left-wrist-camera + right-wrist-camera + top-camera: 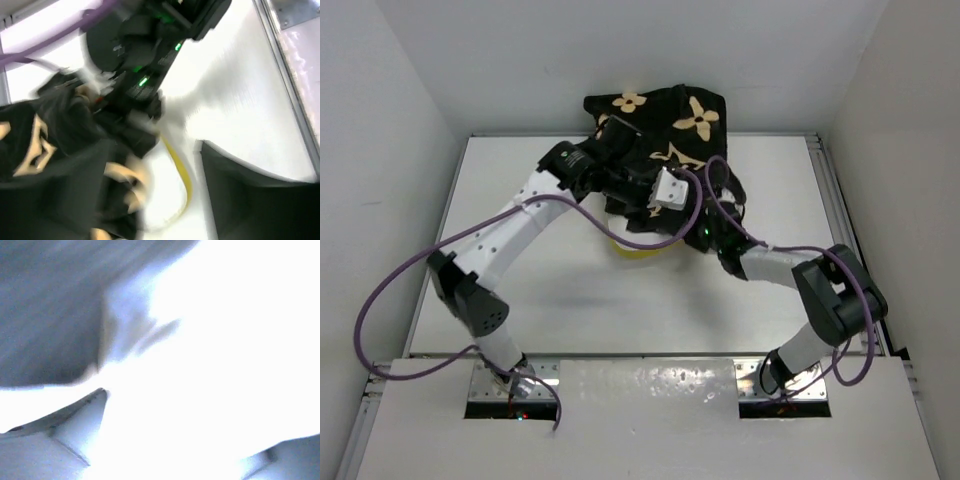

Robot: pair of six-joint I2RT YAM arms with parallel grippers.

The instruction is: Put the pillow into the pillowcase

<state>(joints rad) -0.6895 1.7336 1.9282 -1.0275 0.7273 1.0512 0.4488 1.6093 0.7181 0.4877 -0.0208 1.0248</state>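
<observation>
So the pillowcase is heaped at the counter's far edge. The pillow is mostly hidden, with just a yellow edge showing toward the counter's middle. The left end effector and right end effector are buried in fabric there, but they're spread, not pinching.

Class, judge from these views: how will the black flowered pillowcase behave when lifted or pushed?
Probably floppy: the pillowcase lies bunched and creased over the pillow. Pushed, it would likely crumple rather than slide whole. Its soft, matte look suggests little slipperiness.
</observation>
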